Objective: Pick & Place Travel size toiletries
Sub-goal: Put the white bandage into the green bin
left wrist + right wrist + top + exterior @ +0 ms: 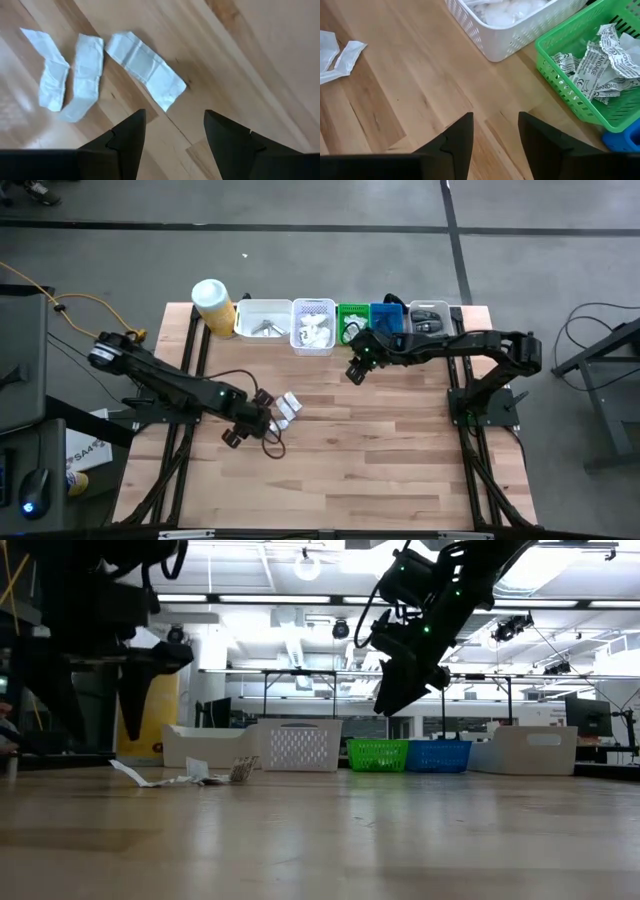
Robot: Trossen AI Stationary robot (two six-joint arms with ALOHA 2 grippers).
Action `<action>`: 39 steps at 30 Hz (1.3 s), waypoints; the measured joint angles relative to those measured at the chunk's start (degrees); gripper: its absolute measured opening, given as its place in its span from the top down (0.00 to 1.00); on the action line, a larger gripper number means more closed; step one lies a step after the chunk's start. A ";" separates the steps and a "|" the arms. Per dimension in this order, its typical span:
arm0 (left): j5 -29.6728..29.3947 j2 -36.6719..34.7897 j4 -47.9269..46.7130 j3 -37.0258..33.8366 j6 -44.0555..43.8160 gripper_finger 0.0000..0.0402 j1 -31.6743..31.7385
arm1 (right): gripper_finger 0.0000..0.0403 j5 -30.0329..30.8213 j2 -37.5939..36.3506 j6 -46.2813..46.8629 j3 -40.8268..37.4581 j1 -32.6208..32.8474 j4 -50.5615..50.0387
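Observation:
Three white sachets [85, 75] lie flat on the wooden table [380, 470], side by side; in the high view they show left of the table's middle [287, 408]. My left gripper [175, 135] hovers open just beside them, pointing steeply down, with nothing between its fingers [260, 423]. My right gripper [495, 135] hangs open and empty above the table [357, 370], just in front of the white lattice basket [520, 25] and the green basket [590, 80], which holds printed sachets.
Along the far edge stand a yellow canister with a white lid [213, 305], a white bin [262, 320], the white lattice basket [313, 328], the green basket [352, 320], a blue basket [387, 315] and a pale bin [430, 318].

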 joint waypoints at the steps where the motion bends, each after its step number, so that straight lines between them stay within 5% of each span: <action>1: -0.36 0.41 -0.17 0.00 0.45 0.51 0.00 | 0.63 0.00 0.00 -0.01 0.00 0.00 -0.02; 9: -0.79 5.26 0.47 0.02 4.05 0.51 -0.02 | 0.63 -0.01 0.00 -0.02 0.00 0.00 -0.21; 39: 0.02 5.60 7.16 0.02 11.99 0.51 0.11 | 0.63 0.00 0.00 -1.06 0.00 0.00 -0.44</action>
